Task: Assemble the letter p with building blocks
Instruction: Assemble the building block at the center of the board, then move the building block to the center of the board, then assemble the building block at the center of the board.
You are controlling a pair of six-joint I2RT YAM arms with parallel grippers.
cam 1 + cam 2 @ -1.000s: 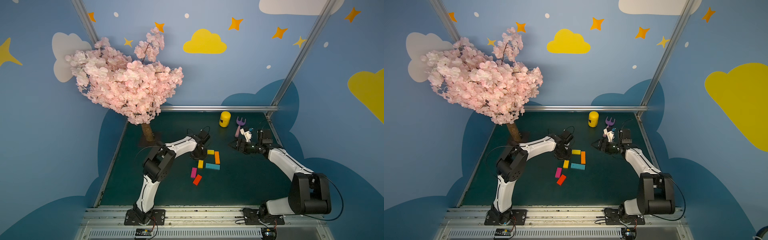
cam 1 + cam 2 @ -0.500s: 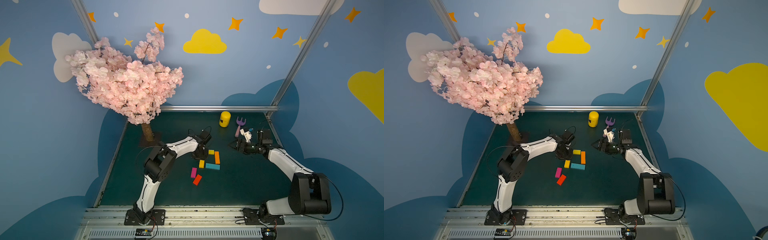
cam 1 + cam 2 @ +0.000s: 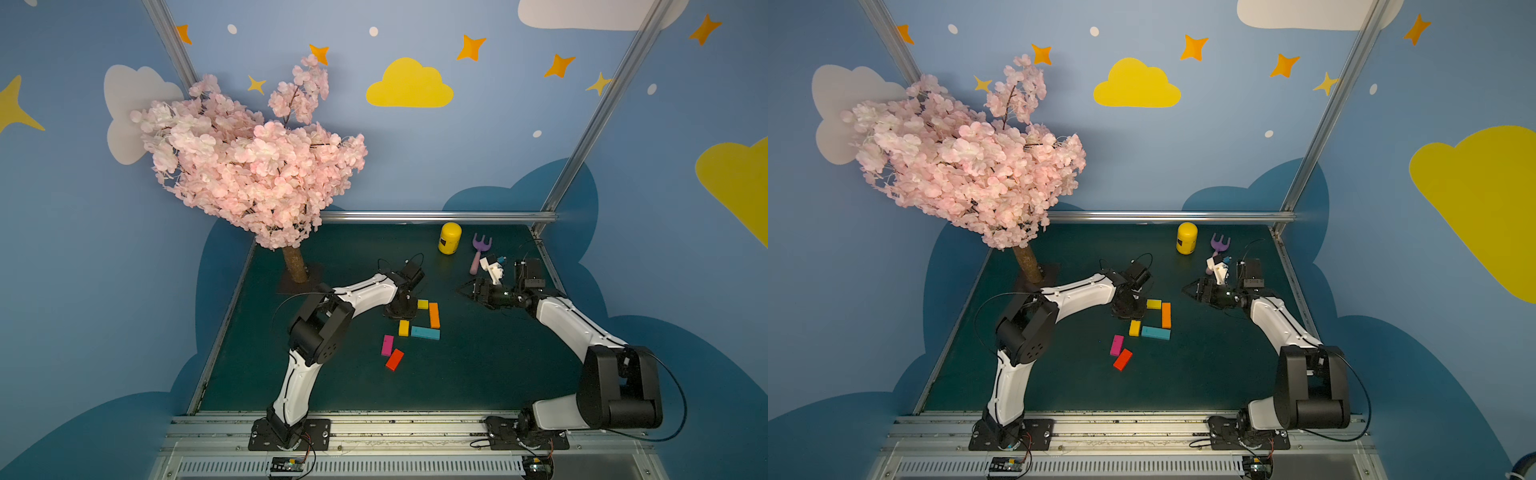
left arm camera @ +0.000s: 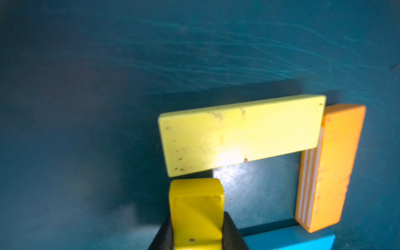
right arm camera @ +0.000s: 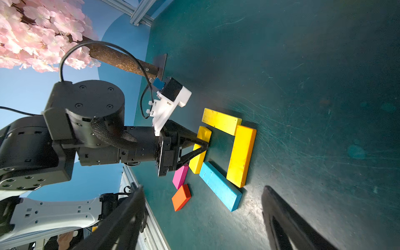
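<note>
Six building blocks [image 3: 425, 332], one can [image 3: 449, 237], one rake [image 3: 478, 251]

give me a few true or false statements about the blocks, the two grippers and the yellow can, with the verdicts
1. The right gripper holds a block. False: it is open and empty.
2. A yellow block sits between the jaws of the left gripper. True.
3. The red block lies straight in line with the magenta block. False: it lies slanted to it.
4. The orange block meets one end of the other yellow block at a corner. True.
5. The yellow can stands right against the orange block. False: it stands far off at the back, beside the purple rake.
</note>
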